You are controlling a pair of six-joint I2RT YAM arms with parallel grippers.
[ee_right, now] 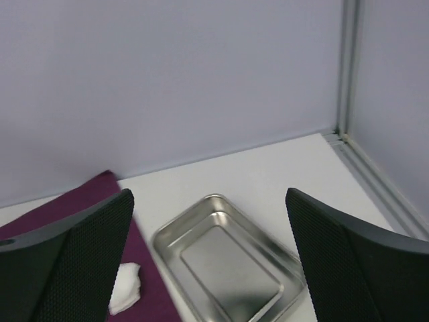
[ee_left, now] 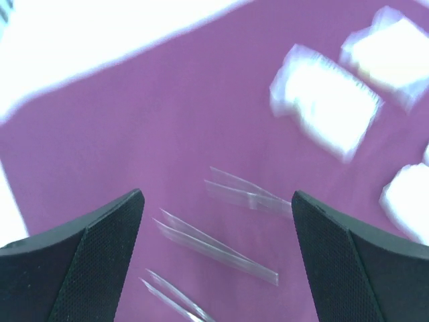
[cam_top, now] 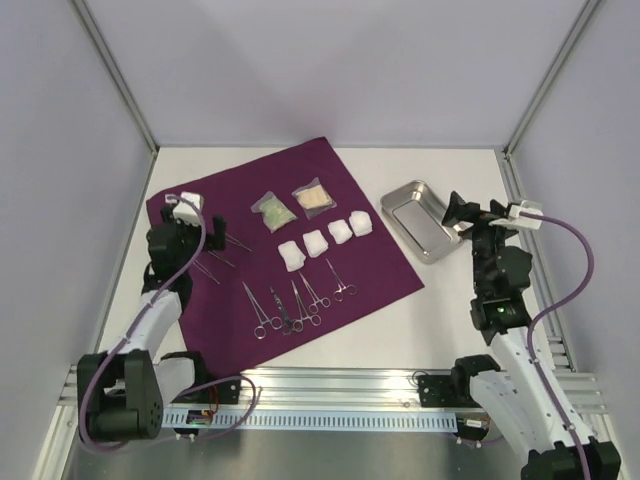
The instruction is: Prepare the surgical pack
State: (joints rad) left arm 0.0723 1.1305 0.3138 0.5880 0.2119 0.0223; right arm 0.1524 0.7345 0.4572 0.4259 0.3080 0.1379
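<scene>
A deep-purple cloth point(cam_top: 300, 265) lies spread on the table. On it are two clear packets point(cam_top: 272, 211), a row of several white gauze pads point(cam_top: 326, 240) and several steel scissor-like instruments point(cam_top: 295, 302). Thin steel tweezers point(ee_left: 218, 245) lie under my left gripper point(ee_left: 218, 194), which hovers open over the cloth's left part point(cam_top: 218, 232) with nothing between its fingers. The packets point(ee_left: 328, 107) show blurred ahead of it. A small steel tray point(cam_top: 420, 222) stands empty on the bare table to the right of the cloth. My right gripper point(ee_right: 209, 194) is open above the tray's point(ee_right: 231, 268) near right side.
Grey walls close the table at the back and on both sides, with metal posts in the corners. An aluminium rail point(cam_top: 330, 385) carrying both arm bases runs along the near edge. One gauze pad point(ee_right: 126, 288) lies at the cloth's right edge, close to the tray.
</scene>
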